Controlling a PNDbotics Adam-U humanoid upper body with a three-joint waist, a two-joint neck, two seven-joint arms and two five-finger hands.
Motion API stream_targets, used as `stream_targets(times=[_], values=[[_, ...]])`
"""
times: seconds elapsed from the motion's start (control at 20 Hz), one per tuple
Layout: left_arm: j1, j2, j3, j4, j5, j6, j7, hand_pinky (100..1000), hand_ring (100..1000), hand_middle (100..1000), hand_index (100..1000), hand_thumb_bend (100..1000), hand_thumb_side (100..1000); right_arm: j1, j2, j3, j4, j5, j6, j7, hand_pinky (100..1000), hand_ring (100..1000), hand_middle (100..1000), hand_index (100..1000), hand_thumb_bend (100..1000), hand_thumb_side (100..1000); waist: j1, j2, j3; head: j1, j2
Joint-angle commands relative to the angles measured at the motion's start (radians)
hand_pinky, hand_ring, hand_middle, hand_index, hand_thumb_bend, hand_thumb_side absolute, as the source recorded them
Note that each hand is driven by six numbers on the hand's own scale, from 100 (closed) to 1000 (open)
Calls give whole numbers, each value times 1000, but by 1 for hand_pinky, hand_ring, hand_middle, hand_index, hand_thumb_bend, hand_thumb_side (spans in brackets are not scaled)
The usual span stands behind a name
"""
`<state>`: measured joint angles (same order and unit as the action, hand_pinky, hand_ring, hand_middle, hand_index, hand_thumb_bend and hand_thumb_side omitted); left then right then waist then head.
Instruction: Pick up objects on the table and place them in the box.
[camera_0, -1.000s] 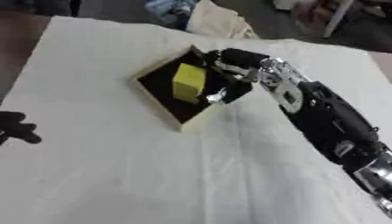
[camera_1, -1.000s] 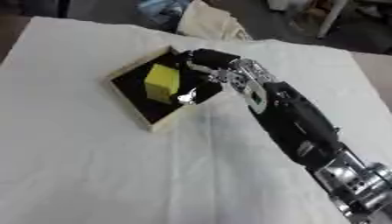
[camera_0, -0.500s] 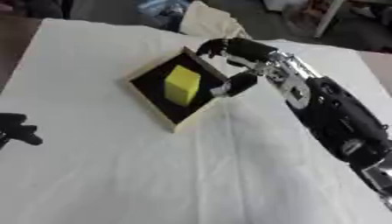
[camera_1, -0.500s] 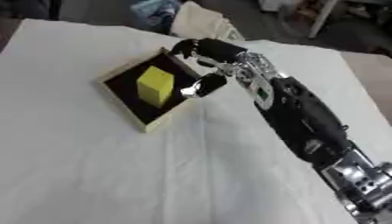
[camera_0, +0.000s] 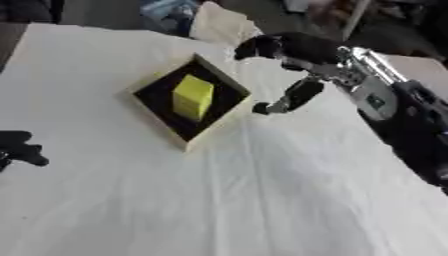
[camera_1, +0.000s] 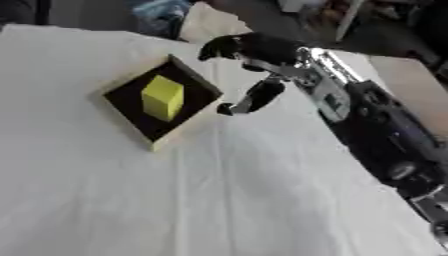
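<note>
A yellow block (camera_0: 192, 96) stands inside the shallow box (camera_0: 164, 132), which has a black inside and pale wooden walls and sits turned like a diamond on the white cloth. My right hand (camera_0: 293, 52) hovers just to the right of the box, above its far right corner, fingers spread and holding nothing. Its thumb (camera_0: 292, 97) points down towards the cloth beside the box. My left hand (camera_0: 17, 148) shows at the left edge, hovering, only dark fingers in sight.
The white cloth (camera_0: 262, 200) covers the table, with wide bare cloth in front of and to the right of the box. A cream bag (camera_0: 220, 25) and other clutter lie past the far edge.
My right hand has drawn away from the box, up and to the right, leaving the yellow block inside. The view has shifted a little.
</note>
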<state>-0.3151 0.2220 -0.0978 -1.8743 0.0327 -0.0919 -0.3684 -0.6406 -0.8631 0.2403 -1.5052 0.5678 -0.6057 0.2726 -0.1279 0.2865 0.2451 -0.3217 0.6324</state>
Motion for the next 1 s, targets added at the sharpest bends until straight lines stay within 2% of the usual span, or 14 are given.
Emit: stream_targets(times=[0.05, 0.2, 0.4, 0.55, 0.75, 0.85, 1.0], values=[[0, 20, 13, -10, -9, -2, 10, 838, 612, 554, 773, 185, 870, 37, -102, -27, -95, -28, -38, 18, 804, 849, 891, 931, 498, 453, 9, -23, -13, 17, 3], [7, 22, 17, -9, -13, -3, 14, 838, 612, 554, 773, 185, 872, 106, -151, -49, -175, -34, -42, 23, 806, 858, 896, 932, 511, 443, 12, -24, -25, 39, 0], [15, 22, 24, -7, -20, -5, 20, 838, 612, 554, 773, 185, 875, 190, -193, -87, -281, -46, -15, 11, 806, 859, 896, 932, 508, 437, 16, -21, -38, 87, -13], [21, 22, 29, -6, -26, -5, 24, 839, 613, 554, 774, 185, 881, 243, -204, -120, -364, -60, 22, -4, 804, 855, 894, 932, 508, 418, 22, -13, -55, 120, -20], [31, 22, 33, -2, -35, -6, 28, 839, 612, 556, 774, 185, 886, 298, -209, -154, -467, -60, 69, -17, 805, 856, 894, 933, 529, 399, 32, -9, -79, 141, -22], [35, 21, 36, -1, -39, -7, 31, 839, 612, 557, 774, 185, 887, 313, -204, -168, -488, -50, 74, -31, 806, 856, 894, 934, 540, 392, 36, -7, -89, 147, -21], [41, 21, 39, 0, -42, -8, 35, 839, 614, 557, 774, 185, 890, 329, -198, -180, -494, -27, 49, -63, 807, 860, 895, 936, 554, 391, 42, -6, -101, 157, -15]])
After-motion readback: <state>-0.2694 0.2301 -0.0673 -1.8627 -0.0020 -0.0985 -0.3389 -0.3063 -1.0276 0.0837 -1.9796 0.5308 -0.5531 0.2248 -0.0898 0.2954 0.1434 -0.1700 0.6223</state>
